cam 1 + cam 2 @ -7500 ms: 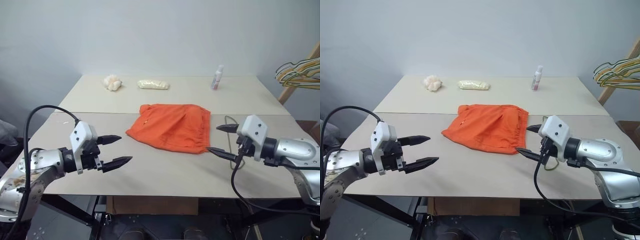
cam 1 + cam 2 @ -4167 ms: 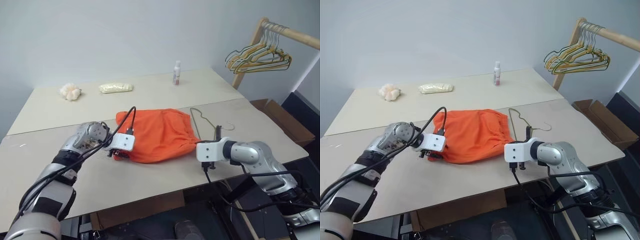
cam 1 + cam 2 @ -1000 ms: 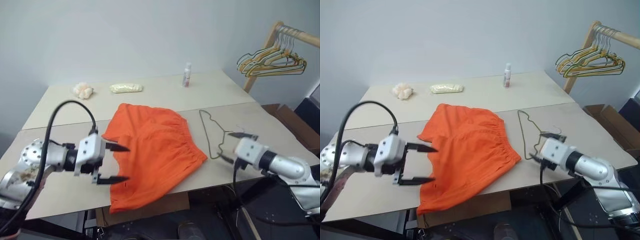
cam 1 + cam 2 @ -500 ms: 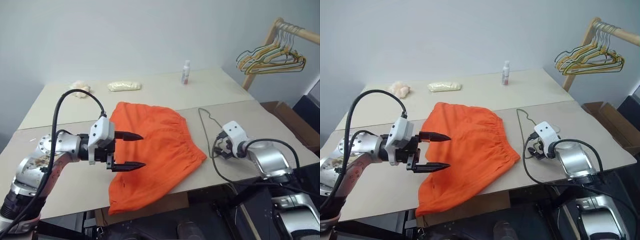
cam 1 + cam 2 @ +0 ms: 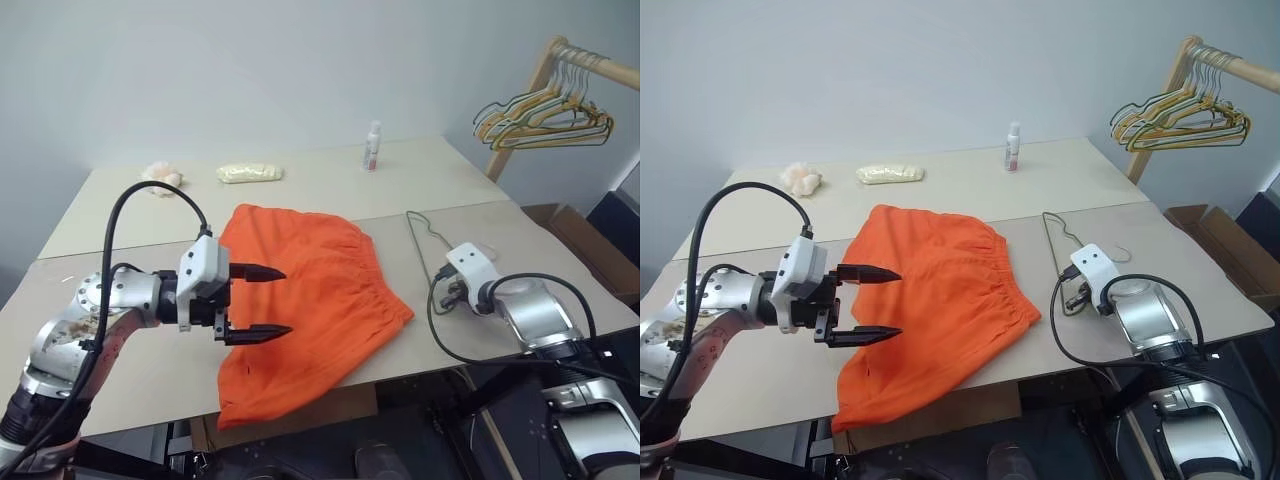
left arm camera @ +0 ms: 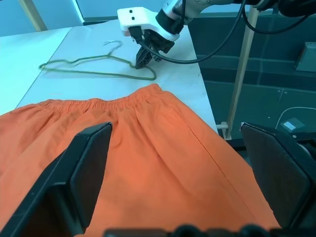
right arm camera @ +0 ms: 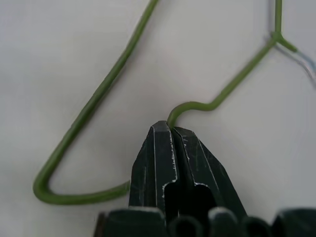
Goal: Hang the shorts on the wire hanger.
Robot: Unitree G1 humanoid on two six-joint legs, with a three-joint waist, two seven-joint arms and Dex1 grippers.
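Head views: the right claw (image 5: 1072,297) has just closed on the wire hanger (image 5: 428,248) lying on the bench (image 5: 120,215), beside the shorts (image 5: 305,300); earlier its fingers were spread above the wire. The hanger looks secured for lifting.

Left wrist view: the left claw (image 5: 255,303) hovers wide open and empty over the shorts, hardly moved.

Right wrist view: fingers pinch the wire at its bend.

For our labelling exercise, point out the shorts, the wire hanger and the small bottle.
shorts (image 5: 300,290), left eye view, middle of the orange cloth.
wire hanger (image 6: 94,74), left wrist view, its long straight wire.
small bottle (image 5: 1012,148), right eye view, its body.
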